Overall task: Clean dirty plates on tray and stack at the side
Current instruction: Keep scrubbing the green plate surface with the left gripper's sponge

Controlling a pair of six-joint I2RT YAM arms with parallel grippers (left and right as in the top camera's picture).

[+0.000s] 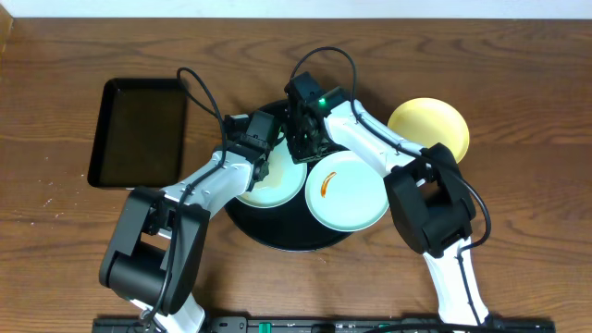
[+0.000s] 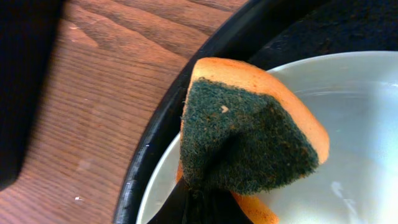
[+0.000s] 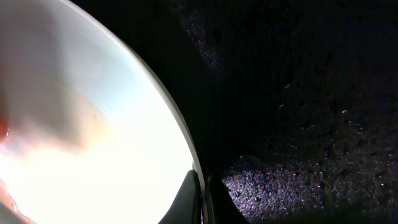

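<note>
You see the black tray (image 1: 270, 233) carrying a smeared mint plate (image 1: 351, 199) at 4 o'clock and a second mint plate (image 1: 280, 188) at 9; the yellow plate (image 1: 428, 128) lies off-tray at 2 o'clock.

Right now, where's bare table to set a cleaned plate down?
Bare wood: right of the yellow plate, and the near-left corner below the rectangular tray. Crowded: the round tray, with both arms over its two plates.

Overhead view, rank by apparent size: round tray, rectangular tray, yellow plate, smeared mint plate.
1. round tray, though partly covered
2. rectangular tray
3. yellow plate and smeared mint plate: they look alike, so not ranked
</note>
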